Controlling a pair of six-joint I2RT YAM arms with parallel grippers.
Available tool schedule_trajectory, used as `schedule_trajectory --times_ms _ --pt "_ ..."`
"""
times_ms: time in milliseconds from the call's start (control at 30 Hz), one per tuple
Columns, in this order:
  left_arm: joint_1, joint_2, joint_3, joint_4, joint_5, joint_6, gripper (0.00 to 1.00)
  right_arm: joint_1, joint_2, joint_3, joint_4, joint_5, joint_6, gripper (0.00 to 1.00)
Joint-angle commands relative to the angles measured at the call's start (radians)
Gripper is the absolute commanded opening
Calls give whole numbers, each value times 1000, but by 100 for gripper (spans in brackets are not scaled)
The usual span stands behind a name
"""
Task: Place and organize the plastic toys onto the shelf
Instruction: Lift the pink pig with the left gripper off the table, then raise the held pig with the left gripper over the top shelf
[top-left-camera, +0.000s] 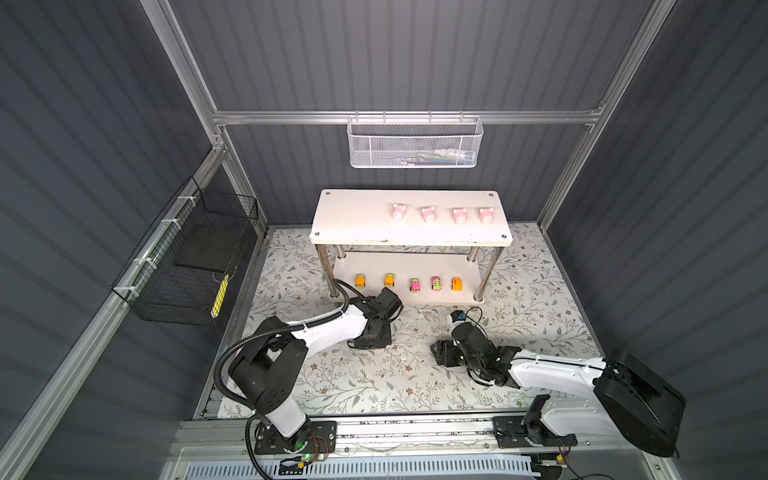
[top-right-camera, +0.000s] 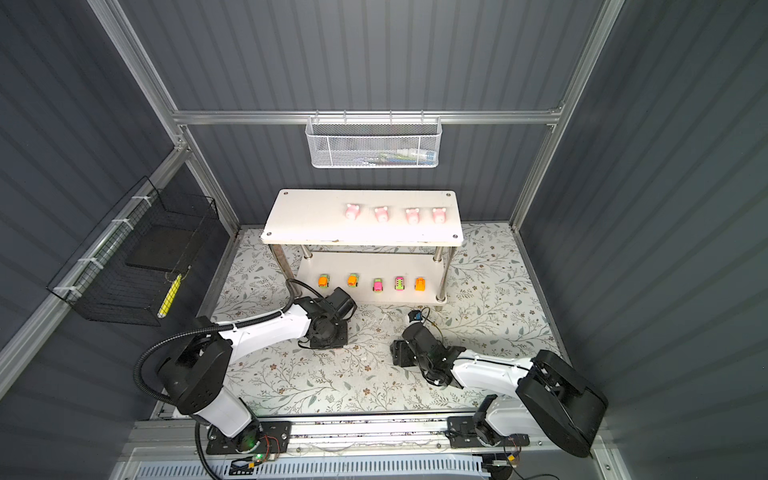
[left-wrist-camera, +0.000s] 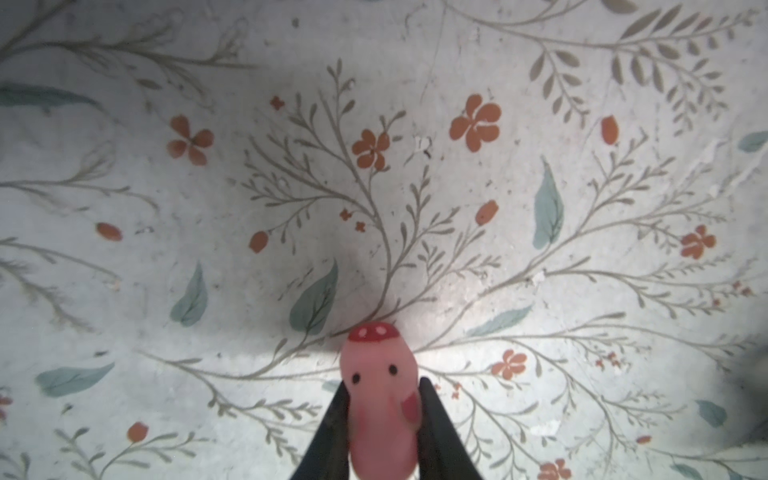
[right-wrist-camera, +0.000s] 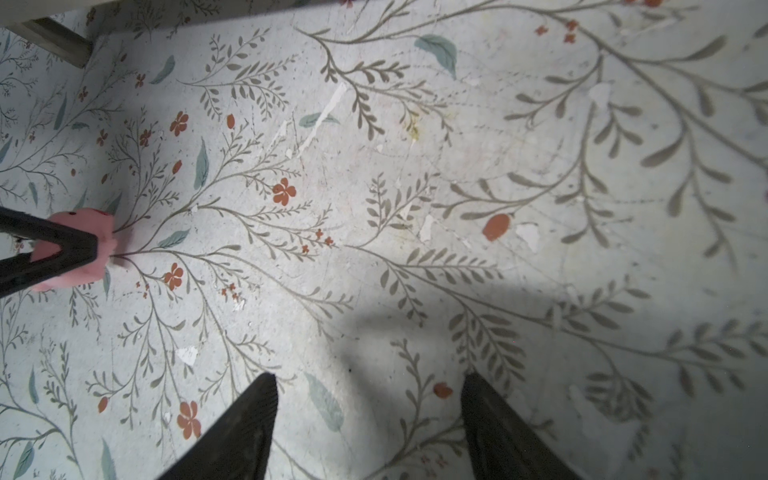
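The shelf (top-left-camera: 353, 216) (top-right-camera: 307, 216) stands at the back of the floral mat. Several pink pigs (top-left-camera: 428, 214) (top-right-camera: 381, 213) sit in a row on its top board, towards the right. Several small cars (top-left-camera: 414, 285) (top-right-camera: 377, 285) line its lower board. My left gripper (left-wrist-camera: 383, 384) is shut on another pink pig (left-wrist-camera: 378, 432) (right-wrist-camera: 89, 220), low over the mat in front of the shelf's left half. In both top views the left wrist (top-left-camera: 376, 320) (top-right-camera: 328, 322) hides that pig. My right gripper (right-wrist-camera: 369, 376) stands open over bare mat, right of the left one, with nothing between its fingers.
A white mesh basket (top-left-camera: 413, 143) hangs on the back rail above the shelf. On the left wall hangs a black wire basket (top-left-camera: 195, 257). The floral mat (top-left-camera: 374, 386) runs forward to an aluminium rail (top-left-camera: 415, 428) carrying both arm bases.
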Motion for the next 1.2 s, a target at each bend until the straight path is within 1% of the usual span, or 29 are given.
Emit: schedule_trajectory --times_ms 0,100,233,367,433,567,733,900,1033,1167 --pt "-4 -73 44 -125 2 45 26 -5 8 19 2 -2 2 72" --pt "-4 -138 80 -215 24 71 25 -5 6 21 2 -2 3 72" --pt "-4 -223 183 -402 3 125 27 -5 6 24 -2 -3 3 72" --pt "-4 -282 344 -535 -17 170 27 -5 25 35 -2 -8 1 72" --pt "-4 -283 468 -598 -29 201 27 -5 40 44 2 -17 0 72" --pt "-3 -226 689 -705 -53 284 27 -4 60 57 16 -32 -5 72" --pt "-1 -98 1005 -804 -103 379 27 -3 64 63 24 -43 -6 72" --pt "22 -14 1175 -780 -118 456 27 -3 60 49 41 -50 -3 72" --pt "88 54 1300 -762 -99 514 27 -3 59 50 42 -54 -8 72" --pt "154 86 1371 -724 -78 549 27 -3 63 45 46 -54 -4 72"
